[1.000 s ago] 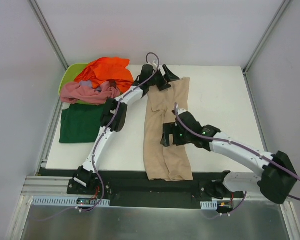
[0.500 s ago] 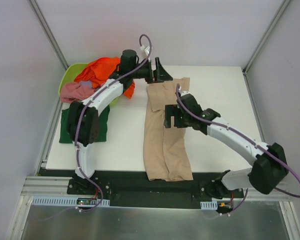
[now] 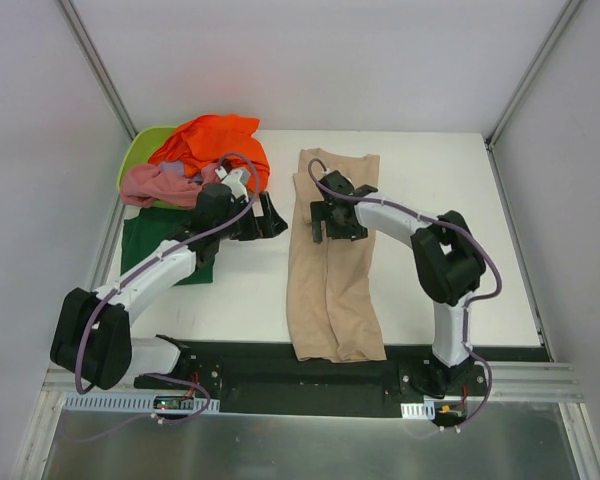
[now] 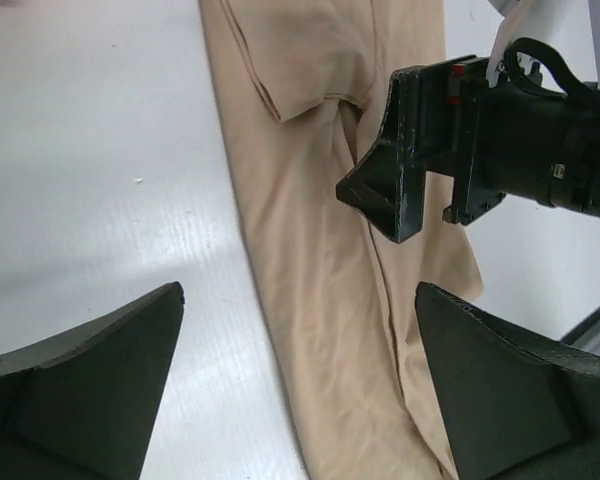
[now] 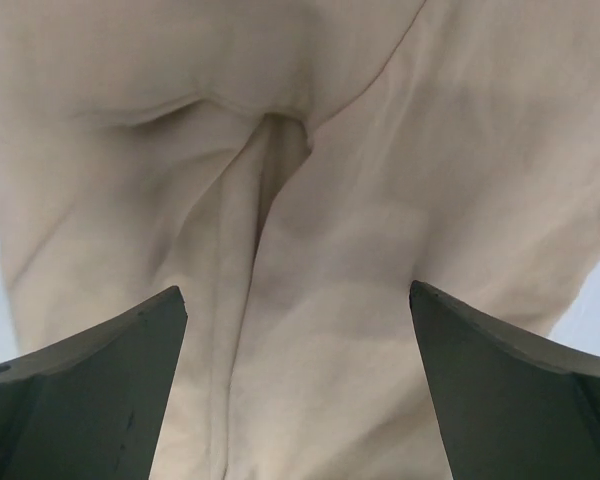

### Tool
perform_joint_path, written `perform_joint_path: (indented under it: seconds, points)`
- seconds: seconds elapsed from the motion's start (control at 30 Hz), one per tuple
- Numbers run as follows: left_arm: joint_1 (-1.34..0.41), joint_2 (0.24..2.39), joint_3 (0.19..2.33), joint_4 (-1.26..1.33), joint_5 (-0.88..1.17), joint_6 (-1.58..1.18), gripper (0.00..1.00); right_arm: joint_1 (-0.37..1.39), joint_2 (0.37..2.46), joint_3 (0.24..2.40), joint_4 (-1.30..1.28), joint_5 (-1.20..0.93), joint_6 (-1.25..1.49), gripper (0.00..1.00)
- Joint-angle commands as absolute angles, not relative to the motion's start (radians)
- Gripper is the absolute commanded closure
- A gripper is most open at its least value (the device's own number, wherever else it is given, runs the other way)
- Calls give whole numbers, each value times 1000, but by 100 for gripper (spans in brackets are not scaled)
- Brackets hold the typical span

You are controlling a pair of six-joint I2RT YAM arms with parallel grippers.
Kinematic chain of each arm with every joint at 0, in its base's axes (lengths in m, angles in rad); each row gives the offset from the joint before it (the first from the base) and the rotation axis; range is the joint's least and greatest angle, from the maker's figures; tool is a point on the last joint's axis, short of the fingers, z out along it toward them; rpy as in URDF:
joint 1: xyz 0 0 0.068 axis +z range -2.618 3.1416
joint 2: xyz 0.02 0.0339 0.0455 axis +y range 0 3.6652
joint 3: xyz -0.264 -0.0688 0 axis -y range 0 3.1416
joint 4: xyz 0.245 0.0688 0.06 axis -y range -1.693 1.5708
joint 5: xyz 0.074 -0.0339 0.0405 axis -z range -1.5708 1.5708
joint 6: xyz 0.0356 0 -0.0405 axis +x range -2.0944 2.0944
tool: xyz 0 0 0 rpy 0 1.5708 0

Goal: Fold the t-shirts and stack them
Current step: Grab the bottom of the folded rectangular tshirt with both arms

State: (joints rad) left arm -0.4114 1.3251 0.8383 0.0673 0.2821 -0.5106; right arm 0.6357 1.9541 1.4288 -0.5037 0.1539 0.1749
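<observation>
The beige t-shirt lies folded into a long strip down the middle of the table; it also shows in the left wrist view and fills the right wrist view. My right gripper hovers open and empty over its upper half. My left gripper is open and empty over bare table just left of the strip. The dark green t-shirt lies flat at the left edge. The orange t-shirt and pink t-shirt are heaped at the back left.
A lime-green tub sits under the heap at the back left corner. The right gripper's black finger shows in the left wrist view over the shirt. White table extends to the right of the strip.
My left arm has pulled back from the shirt's far end to the table beside its left edge. My right gripper has moved farther up the shirt toward its collar end.
</observation>
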Motion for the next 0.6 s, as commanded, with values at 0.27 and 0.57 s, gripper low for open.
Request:
perform_joint_path:
  seconds: [0.27, 0.57]
  points:
    - [-407, 1321, 750, 115, 156, -439, 1, 569, 2193, 1673, -604, 196, 236, 4]
    - [-405, 1400, 769, 166, 294, -457, 1, 503, 2364, 1942, -663, 155, 308, 4]
